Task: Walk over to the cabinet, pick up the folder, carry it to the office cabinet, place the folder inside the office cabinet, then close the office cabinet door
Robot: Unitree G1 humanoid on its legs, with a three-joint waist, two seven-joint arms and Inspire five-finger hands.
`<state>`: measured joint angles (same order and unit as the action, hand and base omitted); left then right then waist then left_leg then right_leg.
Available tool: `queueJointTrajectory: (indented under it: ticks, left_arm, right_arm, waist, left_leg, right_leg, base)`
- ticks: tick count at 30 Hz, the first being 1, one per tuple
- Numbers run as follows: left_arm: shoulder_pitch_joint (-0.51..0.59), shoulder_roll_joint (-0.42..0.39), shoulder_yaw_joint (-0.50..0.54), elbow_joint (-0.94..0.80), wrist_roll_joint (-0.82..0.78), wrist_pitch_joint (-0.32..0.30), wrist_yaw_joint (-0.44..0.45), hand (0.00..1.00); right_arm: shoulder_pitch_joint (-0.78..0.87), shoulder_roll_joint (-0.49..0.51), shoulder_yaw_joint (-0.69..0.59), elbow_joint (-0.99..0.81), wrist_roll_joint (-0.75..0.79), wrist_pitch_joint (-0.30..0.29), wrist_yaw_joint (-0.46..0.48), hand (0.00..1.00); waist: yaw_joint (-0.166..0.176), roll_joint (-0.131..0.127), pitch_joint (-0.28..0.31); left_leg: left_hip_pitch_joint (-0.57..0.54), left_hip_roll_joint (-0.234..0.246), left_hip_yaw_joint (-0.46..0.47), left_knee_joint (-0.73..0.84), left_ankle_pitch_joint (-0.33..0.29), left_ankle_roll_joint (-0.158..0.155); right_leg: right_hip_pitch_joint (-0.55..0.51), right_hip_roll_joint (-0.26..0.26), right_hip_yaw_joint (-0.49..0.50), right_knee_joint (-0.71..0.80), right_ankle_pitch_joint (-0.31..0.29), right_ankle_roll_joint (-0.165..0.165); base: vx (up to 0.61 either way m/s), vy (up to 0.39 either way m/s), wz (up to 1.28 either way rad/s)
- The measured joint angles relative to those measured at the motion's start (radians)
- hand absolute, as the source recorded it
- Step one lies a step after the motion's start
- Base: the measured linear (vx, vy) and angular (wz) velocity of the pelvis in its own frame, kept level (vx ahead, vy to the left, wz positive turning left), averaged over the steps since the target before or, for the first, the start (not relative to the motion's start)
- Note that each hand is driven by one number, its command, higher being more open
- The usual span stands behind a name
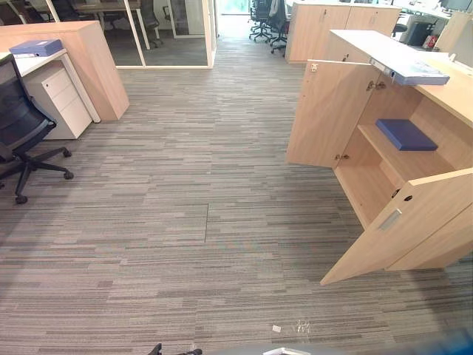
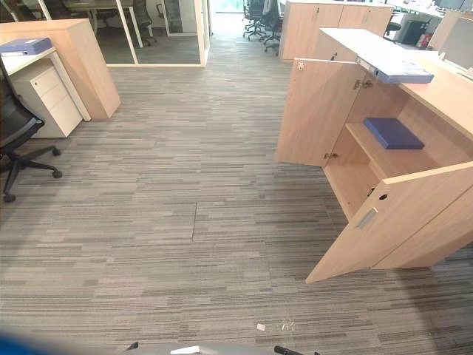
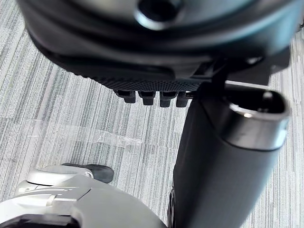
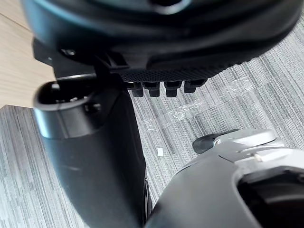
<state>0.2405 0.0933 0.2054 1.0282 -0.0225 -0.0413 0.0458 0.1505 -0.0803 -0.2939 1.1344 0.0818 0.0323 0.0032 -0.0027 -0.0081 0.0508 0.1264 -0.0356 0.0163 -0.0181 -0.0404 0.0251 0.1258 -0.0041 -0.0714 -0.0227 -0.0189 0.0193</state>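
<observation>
- The blue folder (image 1: 405,134) lies flat on the shelf (image 1: 399,161) inside the office cabinet (image 1: 443,100), so the placing step looks done and closing up is the step in hand.
- The cabinet stands ahead and to the robot's right, well apart from it across the carpet floor (image 1: 185,222).
- Both leaves are swung wide. The near door (image 1: 421,229) angles out toward the robot and shows its outer face and handle (image 1: 390,219). The far door (image 1: 329,111) shows its inner face with the hinges.
- The left hand (image 3: 142,52) hangs over the carpet with loose fingers, gripping nothing. The right hand (image 4: 156,33) hangs the same way, relaxed and empty.
- A second folder (image 1: 417,72) rests on the cabinet top and a third folder (image 1: 35,47) sits on the table (image 1: 46,62) far to the left, beside the office chair (image 1: 22,126). Neither seems to need handling now.
- The next move probably calls for stepping forward and turning right until the near door is within reach.
- A flat push with straight fingers on that outer face should then swing it shut.
- The far door would need a reach round its free edge to get behind it.
- The folder sits well back on the shelf, so it should not block either leaf.
</observation>
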Motion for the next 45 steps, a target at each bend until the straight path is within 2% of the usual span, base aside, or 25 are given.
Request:
queueJointTrajectory:
  ticks: [10, 33, 36, 37, 38, 39, 40, 41, 42, 43, 45]
  left_arm:
    - [-0.007, 0.000, 0.015, 0.018, -0.048, 0.000, -0.034, 1.00]
    - [-0.011, -0.002, 0.020, 0.019, -0.046, 0.001, -0.031, 1.00]
    - [-0.013, -0.016, 0.073, 0.019, -0.048, 0.002, -0.030, 1.00]
    - [-0.018, -0.022, 0.101, 0.017, -0.057, 0.002, -0.029, 1.00]
    - [-0.021, -0.024, 0.110, 0.017, -0.062, 0.002, -0.028, 1.00]
    - [-0.030, -0.038, 0.137, 0.015, -0.081, 0.003, -0.026, 1.00]
    - [-0.031, -0.055, 0.159, -0.003, -0.098, 0.003, -0.025, 1.00]
    - [-0.030, -0.061, 0.170, -0.016, -0.102, 0.003, -0.025, 1.00]
    - [-0.034, -0.072, 0.203, -0.049, -0.107, -0.002, -0.025, 1.00]
    - [-0.034, -0.088, 0.218, -0.067, -0.118, -0.003, -0.025, 1.00]
    - [-0.030, -0.099, 0.229, -0.074, -0.142, -0.018, -0.022, 1.00]
  right_arm:
    - [-0.016, 0.001, -0.020, 0.013, -0.001, 0.001, 0.010, 1.00]
    - [-0.021, 0.000, -0.020, 0.014, -0.001, 0.003, 0.014, 1.00]
    - [-0.023, 0.003, -0.020, 0.009, -0.001, 0.003, 0.014, 1.00]
    - [-0.026, 0.004, -0.020, 0.007, -0.001, 0.003, 0.014, 1.00]
    - [-0.028, 0.005, -0.022, 0.005, -0.001, 0.003, 0.014, 1.00]
    - [-0.029, 0.008, -0.039, -0.013, -0.001, 0.003, 0.015, 1.00]
    - [-0.024, 0.007, -0.043, -0.037, 0.000, 0.003, 0.014, 1.00]
    - [-0.021, 0.008, -0.041, -0.046, 0.000, 0.003, 0.014, 1.00]
    - [-0.016, 0.008, -0.037, -0.058, 0.000, 0.005, 0.014, 1.00]
    - [-0.015, 0.004, -0.036, -0.060, 0.000, 0.007, 0.013, 1.00]
    - [-0.014, 0.002, -0.038, -0.059, 0.000, 0.011, 0.008, 1.00]
  waist:
    - [0.000, 0.003, 0.019]
    - [-0.001, 0.002, 0.029]
    - [-0.001, 0.005, 0.041]
    - [0.000, -0.002, 0.049]
    - [0.001, 0.003, 0.058]
    - [0.002, 0.008, 0.079]
    - [0.002, 0.021, 0.095]
    - [0.002, 0.022, 0.098]
    - [0.002, 0.022, 0.104]
    - [0.004, 0.023, 0.110]
    - [0.011, 0.024, 0.113]
  left_leg:
    - [0.023, 0.000, 0.003, -0.016, 0.002, -0.003]
    - [0.029, 0.001, 0.004, -0.041, 0.012, -0.003]
    - [0.014, 0.002, 0.009, -0.022, -0.001, -0.015]
    - [-0.023, 0.004, 0.010, 0.049, -0.037, -0.014]
    - [-0.051, 0.006, 0.010, 0.099, -0.063, -0.017]
    - [-0.096, 0.020, 0.011, 0.221, -0.121, -0.030]
    - [-0.139, 0.040, 0.025, 0.340, -0.170, -0.067]
    - [-0.169, 0.047, 0.042, 0.408, -0.182, -0.086]
    - [-0.277, 0.074, 0.092, 0.635, -0.174, -0.101]
    - [-0.337, 0.102, 0.120, 0.754, -0.190, -0.083]
    - [-0.380, 0.137, 0.148, 0.817, -0.230, -0.075]
  right_leg:
    - [0.017, 0.000, -0.002, -0.006, 0.000, 0.009]
    - [0.016, 0.002, -0.002, -0.018, 0.000, 0.009]
    - [0.012, 0.002, -0.002, -0.017, -0.002, 0.007]
    - [0.001, 0.001, -0.005, -0.002, -0.010, 0.001]
    - [-0.008, 0.002, -0.007, 0.010, -0.019, -0.005]
    - [-0.009, 0.008, -0.020, 0.043, -0.040, -0.011]
    - [-0.014, 0.011, -0.045, 0.074, -0.072, -0.021]
    - [-0.013, 0.009, -0.056, 0.085, -0.083, -0.024]
    - [-0.004, 0.005, -0.067, 0.103, -0.104, -0.031]
    - [0.007, 0.004, -0.066, 0.117, -0.116, -0.036]
    - [0.030, -0.014, -0.058, 0.130, -0.132, -0.032]
  base:
    - [0.00, -0.001, 0.00]
    - [0.00, -0.001, 0.00]
    - [0.00, 0.000, 0.00]
    - [0.00, 0.000, 0.00]
    - [0.00, -0.027, 0.06]
    - [-0.03, -0.025, 0.09]
    - [-0.04, -0.012, 0.13]
    - [-0.06, 0.002, 0.24]
    - [-0.02, 0.011, 0.18]
    - [0.02, 0.016, 0.12]
    - [0.12, 0.058, -0.15]
